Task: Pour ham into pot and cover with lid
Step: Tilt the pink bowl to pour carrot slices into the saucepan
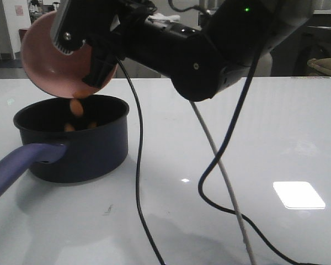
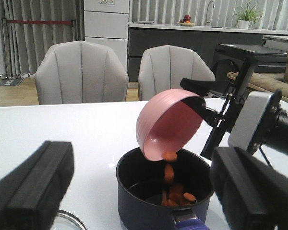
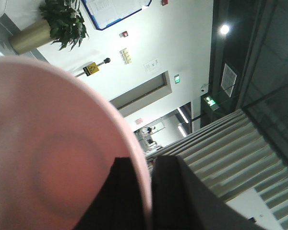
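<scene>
Pouring observed: right gripper jaws pinching rim of pink bowl, bowl tipped steeply above pot. Ham pieces falling from bowl lip; several already on pot floor. Pot stands near table's left edge, handle toward front-left corner. Left gripper jaws spread wide, holding nothing, just before pot. Lid rim partly visible below left jaws, on table.

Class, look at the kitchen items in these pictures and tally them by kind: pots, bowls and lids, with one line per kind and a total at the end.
Pots: 1, the dark navy pot
Bowls: 1, the pink bowl tipped over the pot
Lids: 1, the glass lid, only its edge showing in the left wrist view
Total: 3
</scene>
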Motion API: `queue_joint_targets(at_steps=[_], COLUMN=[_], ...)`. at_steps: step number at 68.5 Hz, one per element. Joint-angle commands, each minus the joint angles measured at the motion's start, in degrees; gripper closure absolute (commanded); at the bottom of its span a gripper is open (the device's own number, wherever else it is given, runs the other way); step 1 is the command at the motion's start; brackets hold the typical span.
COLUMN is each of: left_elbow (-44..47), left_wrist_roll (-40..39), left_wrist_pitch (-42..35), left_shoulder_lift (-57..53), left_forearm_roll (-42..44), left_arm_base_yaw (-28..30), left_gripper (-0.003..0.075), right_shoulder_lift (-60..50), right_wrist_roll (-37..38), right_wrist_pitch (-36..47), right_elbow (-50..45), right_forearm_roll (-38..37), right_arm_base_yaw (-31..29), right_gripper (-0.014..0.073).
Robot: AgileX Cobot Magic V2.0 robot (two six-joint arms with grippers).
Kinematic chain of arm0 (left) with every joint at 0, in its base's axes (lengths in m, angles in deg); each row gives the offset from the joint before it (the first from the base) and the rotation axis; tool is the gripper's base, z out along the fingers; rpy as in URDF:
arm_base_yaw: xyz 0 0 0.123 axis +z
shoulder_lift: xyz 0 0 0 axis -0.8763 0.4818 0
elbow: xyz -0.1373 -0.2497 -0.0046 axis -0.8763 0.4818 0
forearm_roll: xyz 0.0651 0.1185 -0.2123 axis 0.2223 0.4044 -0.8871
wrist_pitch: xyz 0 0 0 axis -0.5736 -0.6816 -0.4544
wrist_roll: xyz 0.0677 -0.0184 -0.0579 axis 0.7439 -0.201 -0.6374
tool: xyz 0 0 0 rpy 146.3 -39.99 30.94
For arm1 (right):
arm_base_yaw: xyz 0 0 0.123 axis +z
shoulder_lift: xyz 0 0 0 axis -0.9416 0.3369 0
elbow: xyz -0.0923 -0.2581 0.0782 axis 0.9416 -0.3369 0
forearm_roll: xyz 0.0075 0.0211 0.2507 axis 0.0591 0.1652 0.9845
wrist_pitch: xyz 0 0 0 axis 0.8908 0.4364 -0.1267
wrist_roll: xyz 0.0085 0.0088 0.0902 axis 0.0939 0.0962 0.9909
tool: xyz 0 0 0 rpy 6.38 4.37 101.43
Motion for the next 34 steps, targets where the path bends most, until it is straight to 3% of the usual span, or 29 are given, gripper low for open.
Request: queue_joint_targets(at_steps=[1,9,19,26,34], left_elbow=[-1.6,-1.6,-1.6,-1.6,-1.6], left_wrist_roll=[-0.1,-0.1,-0.1,-0.1,-0.1], left_wrist_pitch=[-4.4,-4.4,-4.4,-4.4,-4.4], left_shoulder_lift=[0.8,0.8,0.8,0.8,0.8], left_forearm_roll=[-0.1,-0.1,-0.1,-0.1,-0.1], left_arm_base_yaw=[-0.5,-0.5,-0.5,-0.5,-0.5], left_gripper=[0.0095,0.0095,0.0095,0.0095,0.0095], right_shoulder_lift=[-2.7,-2.8,-4.6,-7.4,-11.2], right_wrist_roll=[-2.5,4.3,24.7,37.0,42.6], right_wrist_pitch=[8.1,9.2,8.2,0.8,-11.3], right_elbow=[1.5,1.6,1.7,1.7,1.8], right_forearm_roll=[0.5,3.7,9.6,11.4,12.7], right_arm_base_yaw=[0.2,0.4,0.4,0.4,0.4], right_gripper=[0.0465,0.0465,0.0465,0.0465,0.0465])
